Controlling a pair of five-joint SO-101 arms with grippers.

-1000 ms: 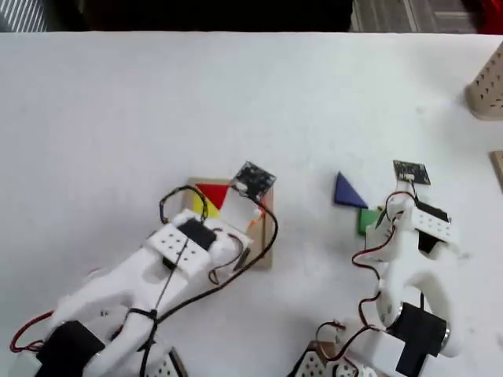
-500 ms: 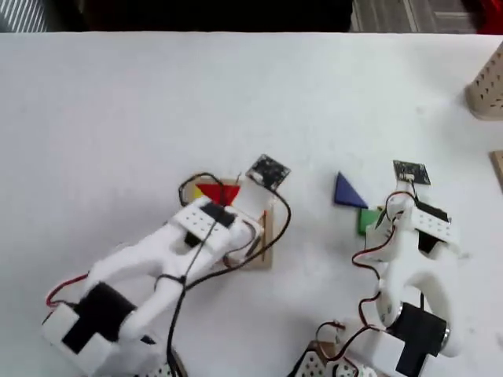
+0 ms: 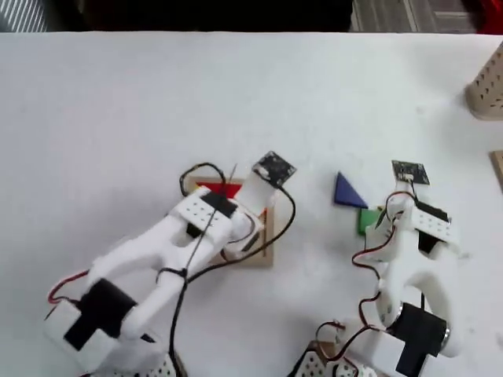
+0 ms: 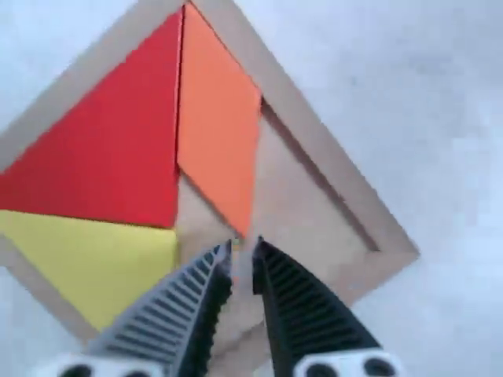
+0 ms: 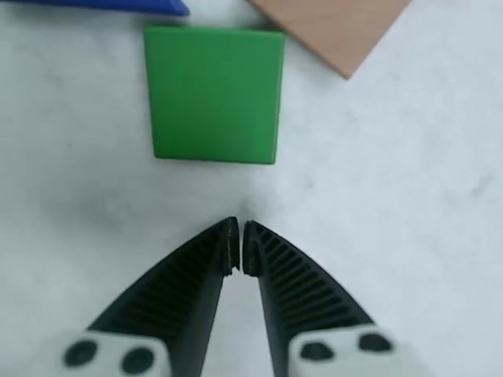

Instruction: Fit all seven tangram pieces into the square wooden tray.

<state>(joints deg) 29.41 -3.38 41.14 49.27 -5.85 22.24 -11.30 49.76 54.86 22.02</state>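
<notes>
Left end effector is being held over the wooden tray, centre of the high frame. Its fingers are narrow, almost closed, and nothing is being gripped. The tip is sitting by the lower corner of the orange parallelogram. Red triangle and yellow triangle are lying in the tray beside it, and bare tray floor is being left on the other side.

Right end effector is being held low over the surface, right of centre in the high frame. It is also narrow and holding nothing, just short of the green square. Blue triangle and a tan piece are lying near the square, outside the tray.

Step is probably seating the orange piece. The closed tip should be pushed gently sideways so the piece is being slid flush against the red edge and not lifted. The tray should be watched for sliding.
</notes>
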